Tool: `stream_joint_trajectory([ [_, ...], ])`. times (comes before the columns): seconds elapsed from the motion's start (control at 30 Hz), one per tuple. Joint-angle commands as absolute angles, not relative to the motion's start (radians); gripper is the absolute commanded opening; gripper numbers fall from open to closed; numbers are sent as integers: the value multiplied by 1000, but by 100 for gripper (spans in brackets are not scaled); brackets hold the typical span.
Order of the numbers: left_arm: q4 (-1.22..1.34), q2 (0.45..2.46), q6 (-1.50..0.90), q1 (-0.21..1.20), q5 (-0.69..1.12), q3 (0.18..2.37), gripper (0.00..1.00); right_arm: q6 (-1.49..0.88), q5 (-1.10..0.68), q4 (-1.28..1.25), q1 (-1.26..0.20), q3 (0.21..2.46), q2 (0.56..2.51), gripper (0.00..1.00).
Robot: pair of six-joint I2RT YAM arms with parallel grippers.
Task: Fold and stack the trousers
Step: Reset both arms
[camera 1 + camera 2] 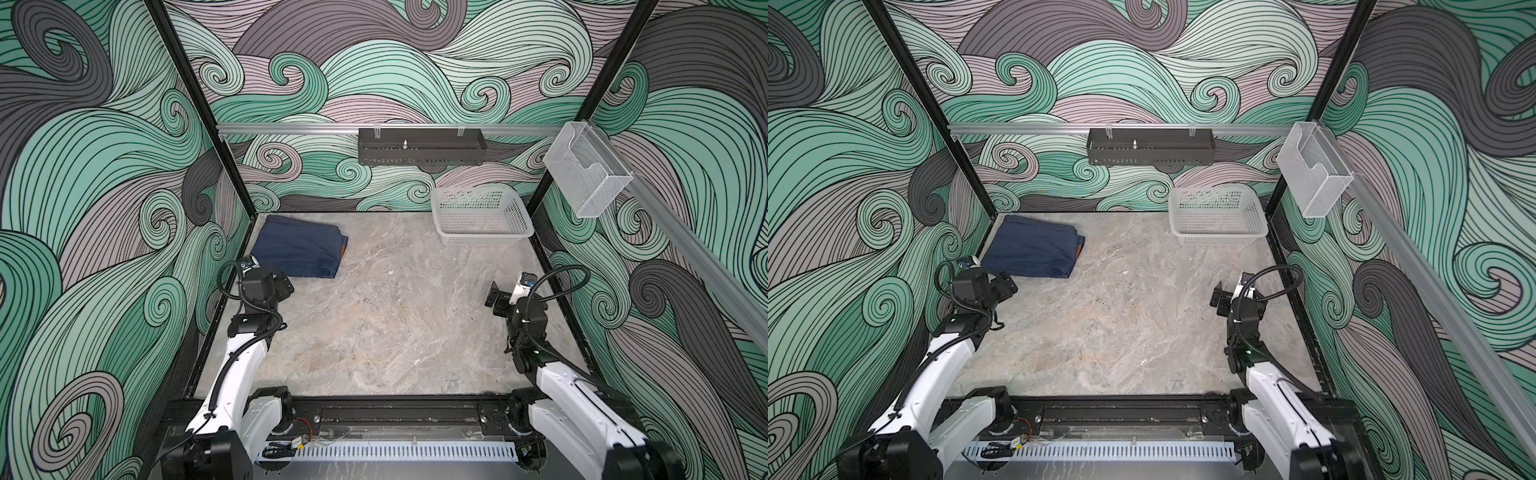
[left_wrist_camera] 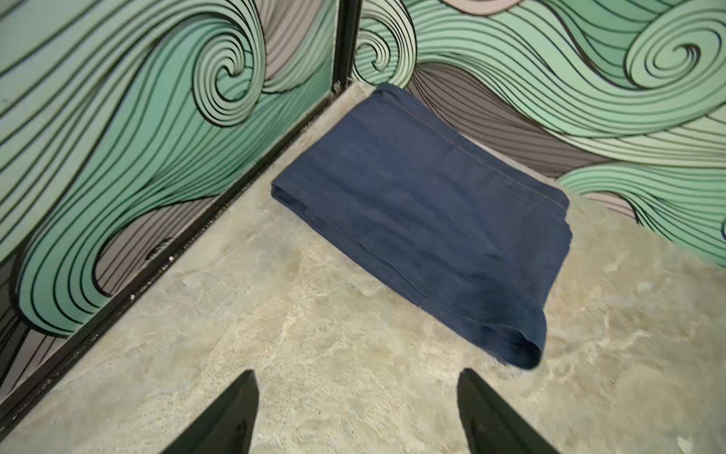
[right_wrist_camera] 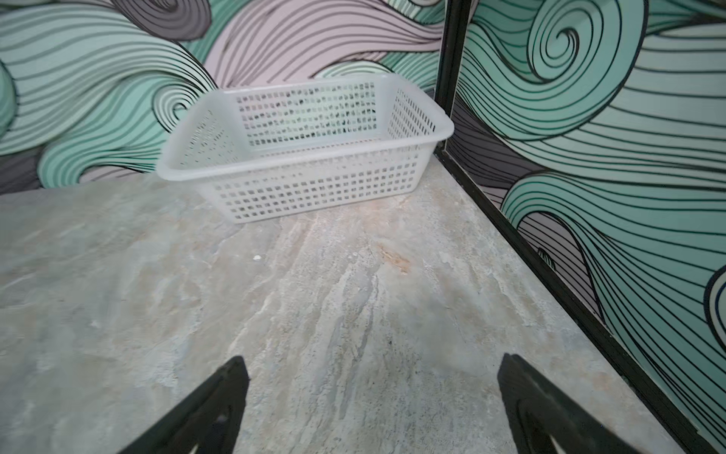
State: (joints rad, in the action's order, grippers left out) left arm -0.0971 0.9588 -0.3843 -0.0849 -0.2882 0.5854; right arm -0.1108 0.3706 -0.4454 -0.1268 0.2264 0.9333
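**Folded trousers and the two arms.** The trousers [image 1: 297,249] lie folded flat in the far left corner of the surface [image 1: 395,316], close to both walls. Their longer side runs along the back wall. The left tool [image 1: 284,286] hovers just short of the bundle's near end, jaws parted and empty, with the bundle ahead of it. The right tool [image 1: 496,297], also spread and empty, is well apart from the trousers and faces the basket [image 1: 486,232]. Any further handling likely falls to the left arm.
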Motion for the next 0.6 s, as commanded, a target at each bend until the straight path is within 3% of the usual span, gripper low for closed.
stream_joint_trajectory([
  [0.0, 65, 1051, -415, -86, -394, 565, 81, -95, 386, -765, -96, 216, 1118, 100],
  [0.33, 392, 1280, -332, -86, -404, 452, 79, -31, 222, -1058, -39, 282, 1524, 99],
  [0.43, 410, 1317, -281, -86, -381, 472, 77, -35, 165, -1032, -17, 304, 1536, 99],
  [0.57, 629, 1395, -216, -87, -345, 419, 77, -28, 137, -965, -13, 342, 1537, 99],
])
